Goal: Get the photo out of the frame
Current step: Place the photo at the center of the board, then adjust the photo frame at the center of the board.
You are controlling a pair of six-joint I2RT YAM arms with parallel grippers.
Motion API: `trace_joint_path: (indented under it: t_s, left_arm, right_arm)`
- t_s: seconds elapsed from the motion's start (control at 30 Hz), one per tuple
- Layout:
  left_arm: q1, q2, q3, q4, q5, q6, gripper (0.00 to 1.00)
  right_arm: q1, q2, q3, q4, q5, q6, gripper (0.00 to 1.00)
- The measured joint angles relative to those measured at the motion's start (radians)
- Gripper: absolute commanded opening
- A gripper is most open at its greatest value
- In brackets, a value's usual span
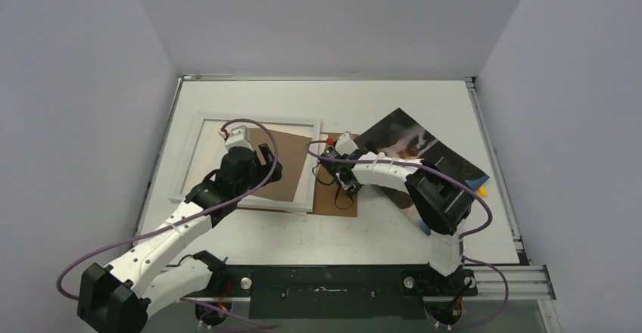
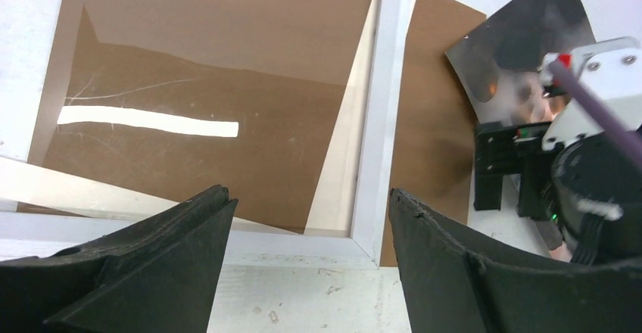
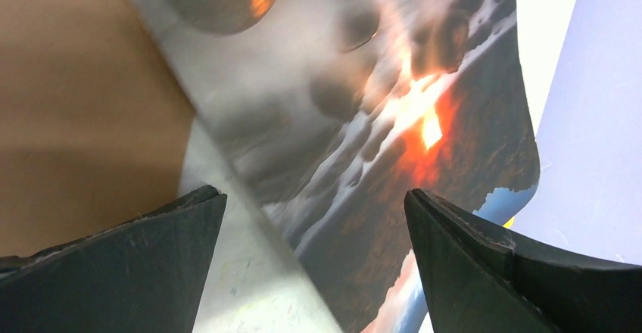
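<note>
The photo (image 1: 405, 136) is a dark print of grey clouds with an orange glow (image 3: 394, 144). It lies on the table right of the frame, outside it, partly under my right arm. The frame (image 1: 250, 119) has a narrow white border (image 2: 375, 144), and a brown board (image 2: 212, 83) sits askew inside it. My left gripper (image 1: 271, 168) hovers open over the frame's near right corner (image 2: 309, 197) with nothing between its fingers. My right gripper (image 1: 350, 185) is open (image 3: 314, 194) above the photo's left edge and the bare table, holding nothing.
A second brown board (image 1: 337, 200) lies between the frame and the photo (image 2: 435, 121). A cream sheet (image 2: 341, 166) shows inside the frame under the tilted board. Walls close the table on the left, back and right. The two grippers are close together.
</note>
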Motion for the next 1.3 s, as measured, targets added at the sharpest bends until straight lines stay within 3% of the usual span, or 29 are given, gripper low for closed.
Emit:
trace_joint_path:
  t_s: [0.3, 0.7, 0.8, 1.03, 1.13, 1.3]
  left_arm:
    - [0.046, -0.007, -0.047, 0.004, 0.027, -0.021, 0.74]
    - [0.118, -0.007, -0.040, -0.006, 0.068, -0.022, 0.74]
    - [0.183, -0.001, 0.005, -0.047, 0.105, -0.011, 0.75]
    - [0.412, 0.077, 0.224, -0.145, 0.188, 0.094, 0.76]
    - [0.522, 0.127, 0.303, -0.145, 0.204, 0.161, 0.95]
    - [0.669, 0.256, 0.338, -0.101, 0.190, 0.251, 0.97]
  right_arm:
    - [-0.190, 0.046, 0.065, 0.087, -0.028, -0.054, 0.98]
    - [-0.363, 0.159, 0.264, 0.164, -0.301, -0.079, 0.95]
    - [-0.354, 0.147, 0.261, 0.165, -0.357, -0.074, 0.90]
    - [-0.269, -0.007, 0.193, 0.186, -0.414, 0.026, 0.90]
    - [-0.230, -0.113, 0.100, 0.267, -0.483, 0.095, 0.90]
    - [-0.292, -0.192, -0.061, 0.409, -0.697, 0.179, 0.90]
